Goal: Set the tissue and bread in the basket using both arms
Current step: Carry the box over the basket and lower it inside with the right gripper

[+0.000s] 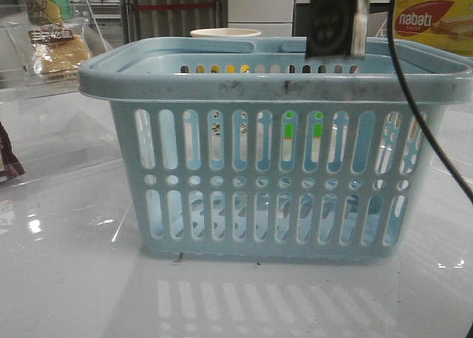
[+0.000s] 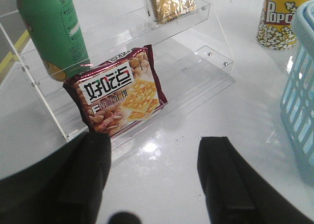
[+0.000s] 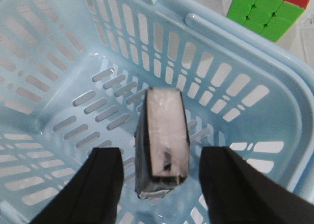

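Tissue [image 3: 162, 140] is dropping into the basket [image 1: 273, 83], between the spread, empty right gripper [image 3: 162, 194] fingers; left gripper [image 2: 154, 180], open, risks taking the red cracker packet [image 2: 120, 94] over the far-left shelf's bread [image 1: 53, 51].

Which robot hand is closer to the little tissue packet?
Right. The right gripper hangs open just above the tissue dropping into the basket; the left gripper is outside.
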